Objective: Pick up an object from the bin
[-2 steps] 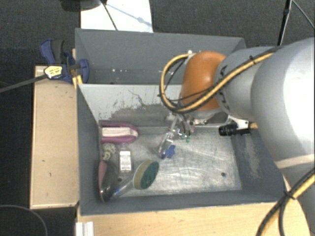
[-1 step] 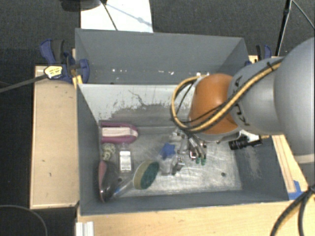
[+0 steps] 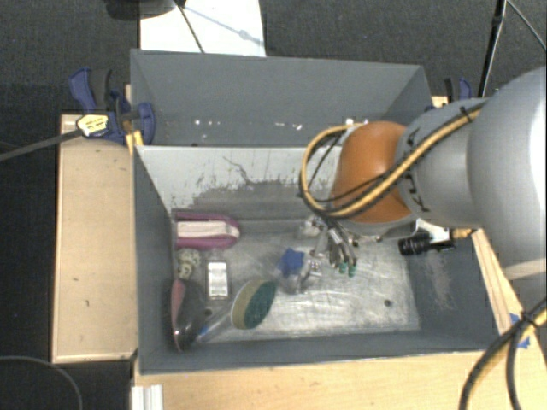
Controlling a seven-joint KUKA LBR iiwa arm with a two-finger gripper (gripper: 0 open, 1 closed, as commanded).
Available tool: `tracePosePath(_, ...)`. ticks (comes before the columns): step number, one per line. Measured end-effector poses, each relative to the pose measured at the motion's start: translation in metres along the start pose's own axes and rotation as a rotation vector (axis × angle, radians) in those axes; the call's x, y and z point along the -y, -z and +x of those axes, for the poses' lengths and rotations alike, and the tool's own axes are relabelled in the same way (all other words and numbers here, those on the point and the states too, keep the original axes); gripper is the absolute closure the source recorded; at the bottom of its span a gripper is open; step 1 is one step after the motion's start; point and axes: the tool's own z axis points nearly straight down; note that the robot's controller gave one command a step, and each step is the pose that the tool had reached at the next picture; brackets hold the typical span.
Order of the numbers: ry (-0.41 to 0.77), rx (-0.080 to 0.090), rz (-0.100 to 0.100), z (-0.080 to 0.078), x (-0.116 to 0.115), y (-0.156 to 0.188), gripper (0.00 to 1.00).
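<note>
Nearest the camera, the thick grey arm (image 3: pixel 496 169) fills the right side of the frame and reaches leftward into the bin (image 3: pixel 273 96). Its wrist carries an orange cover (image 3: pixel 367 173), with yellow and black cables (image 3: pixel 320 173) looped round the cover's left side.

Below the cover, the gripper (image 3: pixel 329 253) hangs low over the middle of the bin floor, slightly right of centre. It is a small cluster of metal parts with green tips, and from this angle I cannot tell how far open it is or whether it has hold of anything.

Just beside the gripper, on its left and a little lower in the frame, lies a small blue thing (image 3: pixel 293 263) on the scratched grey floor. Whether the gripper touches it cannot be made out.

Further left and lower lies an oval green pad (image 3: pixel 254 304), tilted, with its lower end toward the bottom left corner. Left of that is a small white box (image 3: pixel 217 278). Above the box, a pink and white pouch (image 3: pixel 207 231) rests against the left part of the back slope. A heap of dark things (image 3: pixel 188 314) sits in the lower left corner, well apart from the gripper.
</note>
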Motion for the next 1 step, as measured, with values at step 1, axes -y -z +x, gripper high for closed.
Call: tracePosePath(1, -0.071, 0.003, -0.002, -0.0029, -0.0148, 0.0088, 0.00)
